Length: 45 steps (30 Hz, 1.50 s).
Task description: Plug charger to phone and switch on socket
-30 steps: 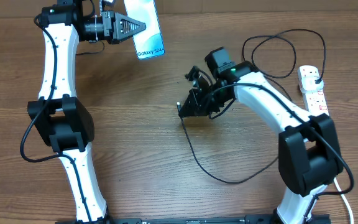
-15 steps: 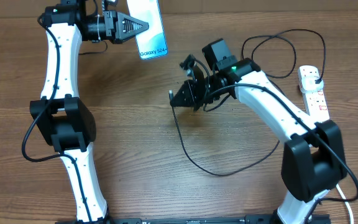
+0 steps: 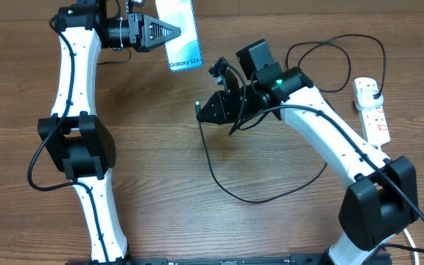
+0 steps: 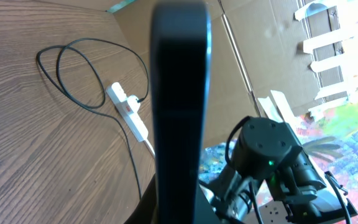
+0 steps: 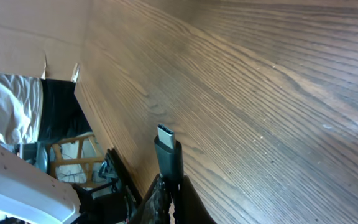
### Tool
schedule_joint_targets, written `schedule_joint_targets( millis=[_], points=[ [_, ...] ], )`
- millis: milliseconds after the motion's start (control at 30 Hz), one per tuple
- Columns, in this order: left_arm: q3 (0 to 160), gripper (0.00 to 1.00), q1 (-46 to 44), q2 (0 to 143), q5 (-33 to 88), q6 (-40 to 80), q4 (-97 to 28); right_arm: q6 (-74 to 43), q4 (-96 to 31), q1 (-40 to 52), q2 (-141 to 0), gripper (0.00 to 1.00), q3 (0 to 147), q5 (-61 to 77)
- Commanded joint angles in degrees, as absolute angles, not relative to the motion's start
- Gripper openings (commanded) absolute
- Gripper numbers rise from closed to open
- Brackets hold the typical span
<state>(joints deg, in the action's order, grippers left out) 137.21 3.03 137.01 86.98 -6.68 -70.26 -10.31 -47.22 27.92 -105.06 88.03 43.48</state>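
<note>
My left gripper (image 3: 169, 33) is shut on the phone (image 3: 179, 33), held tilted above the table at the back; its lit screen reads "Galaxy S24". In the left wrist view the phone (image 4: 179, 106) shows edge-on as a dark bar. My right gripper (image 3: 203, 112) is shut on the charger's connector tip (image 3: 198, 108), a little below and right of the phone. The connector (image 5: 168, 149) sticks up from between the fingers in the right wrist view. The black cable (image 3: 230, 188) trails in a loop over the table to a plug in the socket (image 3: 371, 110), the white power strip at the right.
More cable coils (image 3: 337, 62) lie at the back right beside the power strip, which also shows in the left wrist view (image 4: 129, 111). Brown cardboard walls (image 4: 260, 56) stand behind the table. The wooden table (image 3: 160, 191) runs to the front edge.
My right gripper has moved left and toward the back with the connector, closer to the phone. My left gripper has shifted the phone slightly right.
</note>
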Motion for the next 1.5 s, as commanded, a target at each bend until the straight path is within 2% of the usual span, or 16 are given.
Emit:
schedule_joint_targets(
  millis=[0,200,500,667,833,867,900,1067,1467],
  points=[
    [138.1,0.04,2.9,134.6,89.4,-8.8,-70.0,-10.3,-47.8,29.3,-103.9,0.04,89.3,41.9],
    [138.1,0.04,3.0,134.6,86.6,-8.6,-70.0,-10.0,-52.0,32.4,-104.0,0.04,86.6,33.1],
    [138.1,0.04,3.2,134.6,82.9,-6.2,-70.0,-12.8,-47.2,38.4,-104.3,0.04,70.2,29.5],
    [138.1,0.04,3.9,134.6,82.4,-5.6,-70.0,-13.6,-47.6,38.7,-104.3,0.04,64.0,29.3],
    [138.1,0.04,4.3,134.6,81.9,-4.7,-70.0,-16.8,-48.4,38.7,-104.3,0.04,59.1,21.1],
    [138.1,0.04,4.3,134.6,81.8,-4.7,-70.0,-16.8,-48.4,38.7,-104.3,0.06,58.9,20.6],
    [138.1,0.04,4.4,134.6,81.8,-4.7,-69.9,-17.4,-48.3,38.7,-104.3,0.19,58.8,19.6],
    [138.1,0.04,4.3,134.6,81.4,-4.7,-69.8,-19.8,-48.2,38.7,-104.3,0.38,58.8,14.4],
    [138.1,0.04,4.4,134.6,80.4,-4.7,-69.8,-17.6,-49.9,41.0,-104.5,0.35,58.8,14.2]
  ],
)
